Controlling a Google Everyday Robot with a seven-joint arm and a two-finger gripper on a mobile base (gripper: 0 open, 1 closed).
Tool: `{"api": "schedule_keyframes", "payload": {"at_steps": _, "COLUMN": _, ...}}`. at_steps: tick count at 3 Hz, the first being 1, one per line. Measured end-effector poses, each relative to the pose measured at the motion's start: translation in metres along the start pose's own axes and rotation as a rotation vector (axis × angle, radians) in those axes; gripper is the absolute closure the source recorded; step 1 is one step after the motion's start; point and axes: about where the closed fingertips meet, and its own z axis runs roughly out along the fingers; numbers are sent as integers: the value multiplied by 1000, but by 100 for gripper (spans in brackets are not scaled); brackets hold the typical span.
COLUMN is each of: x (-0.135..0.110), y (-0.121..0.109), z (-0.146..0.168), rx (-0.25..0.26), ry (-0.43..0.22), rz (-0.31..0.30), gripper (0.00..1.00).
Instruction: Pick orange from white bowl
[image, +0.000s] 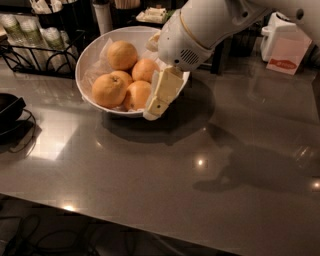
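Note:
The white bowl (92, 50) with a thin paper liner stands at the back left of the grey counter. It holds several oranges (109, 90), one of them at the back (122, 54). My gripper (159, 97) hangs from the white arm over the bowl's right rim. Its cream finger (165, 90) points down beside the front right orange (138, 95). It holds nothing that I can see.
A black wire rack (35, 55) with pale cups stands behind the bowl at the left. A black object (9, 112) lies at the left edge. A white dispenser with a red-marked card (284, 47) stands at the back right. The counter's front edge (150, 227) runs along the bottom.

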Motion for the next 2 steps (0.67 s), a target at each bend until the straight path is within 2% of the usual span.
{"api": "schedule_keyframes", "payload": {"at_steps": 1, "x": -2, "y": 0, "z": 1, "rx": 11, "ry": -4, "rz": -1, "gripper": 0}}
{"api": "schedule_keyframes", "payload": {"at_steps": 2, "x": 5, "y": -8, "z": 11, "rx": 41, "ry": -53, "rz": 43, "gripper": 0}}
